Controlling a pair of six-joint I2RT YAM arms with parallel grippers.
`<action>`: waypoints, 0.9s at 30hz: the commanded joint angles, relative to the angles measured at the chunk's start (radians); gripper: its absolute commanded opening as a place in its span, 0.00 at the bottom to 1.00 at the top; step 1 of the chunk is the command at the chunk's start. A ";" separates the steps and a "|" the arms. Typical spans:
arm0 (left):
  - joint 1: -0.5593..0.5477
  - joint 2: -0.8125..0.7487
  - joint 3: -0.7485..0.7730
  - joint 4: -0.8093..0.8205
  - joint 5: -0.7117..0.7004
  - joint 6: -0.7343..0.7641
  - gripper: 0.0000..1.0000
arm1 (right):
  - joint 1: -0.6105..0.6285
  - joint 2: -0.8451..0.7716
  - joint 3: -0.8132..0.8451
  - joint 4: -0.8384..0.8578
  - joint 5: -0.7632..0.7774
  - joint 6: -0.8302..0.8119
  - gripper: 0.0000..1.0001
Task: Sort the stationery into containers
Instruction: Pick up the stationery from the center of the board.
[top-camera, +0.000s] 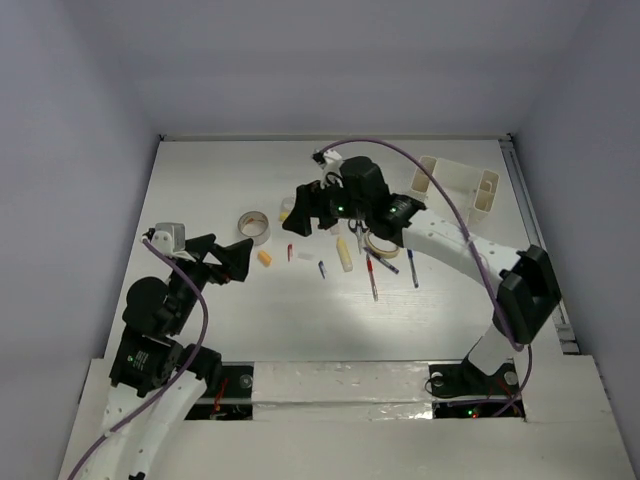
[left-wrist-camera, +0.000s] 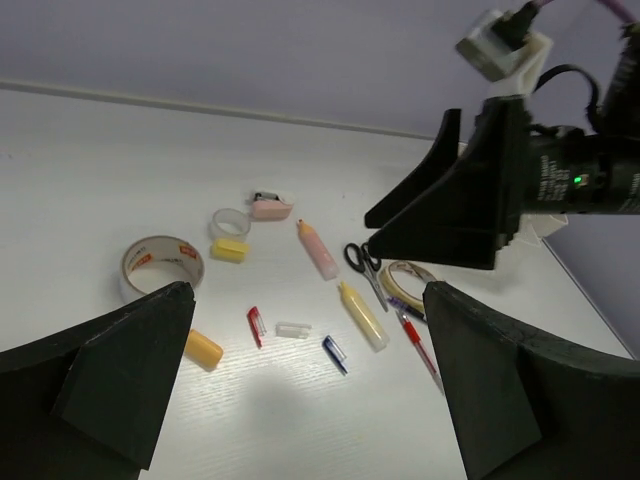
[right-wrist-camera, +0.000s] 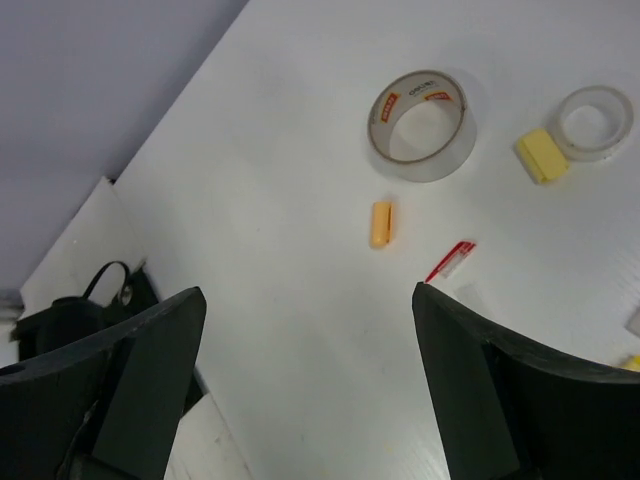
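Stationery, one loose lot, unsorted, spread across the middle of the white table (top-camera: 200, 180). No piece is seen in a compartment.

- Large tape roll (left-wrist-camera: 162, 264): lies flat at the left end of the lot, with the orange block (left-wrist-camera: 203, 348) near it.
- Clear tape roll (left-wrist-camera: 230, 222): touches the yellow block (left-wrist-camera: 230, 250), with the pink block (left-wrist-camera: 270, 209) close by.
- Pink marker (left-wrist-camera: 318, 250), yellow marker (left-wrist-camera: 362, 316), scissors (left-wrist-camera: 365, 265), red pen (left-wrist-camera: 420, 345): lie roughly side by side. A second tape roll (left-wrist-camera: 405, 285) lies just beside the scissors.
- Organizer (top-camera: 455, 185): cream-white, upright at the far right of the table, well apart from the lot. Probably set there as the destination, clear of the picking area.
- Right pincer (top-camera: 303, 212): released, with nothing between its fingers. It hangs above the far side of the lot, seemingly choosing a first item.
- Left pincer (top-camera: 222, 255): spread wide and empty, raised at the near left and aimed across the lot. It appears to be waiting.

Hidden or unclear:
- From overhead, the right arm covers parts of the scissors and the second tape roll.
- The insides of the organizer's compartments cannot be seen, and neither wrist view clearly shows the organizer.
- The red piece (left-wrist-camera: 256, 326), clear piece (left-wrist-camera: 293, 330) and blue piece (left-wrist-camera: 335, 354) may be caps or clips; they are too small to tell.
- Both wrist views lose their lower corners behind their own fingers.
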 joint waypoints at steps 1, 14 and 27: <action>0.022 -0.035 0.029 0.023 -0.026 0.013 0.99 | 0.026 0.104 0.104 -0.028 0.129 -0.027 0.89; 0.032 -0.024 0.019 0.031 -0.015 0.008 0.99 | 0.055 0.482 0.464 -0.129 0.358 0.005 0.82; 0.032 -0.037 0.013 0.034 -0.024 0.007 0.99 | 0.073 0.730 0.691 -0.184 0.396 0.086 0.68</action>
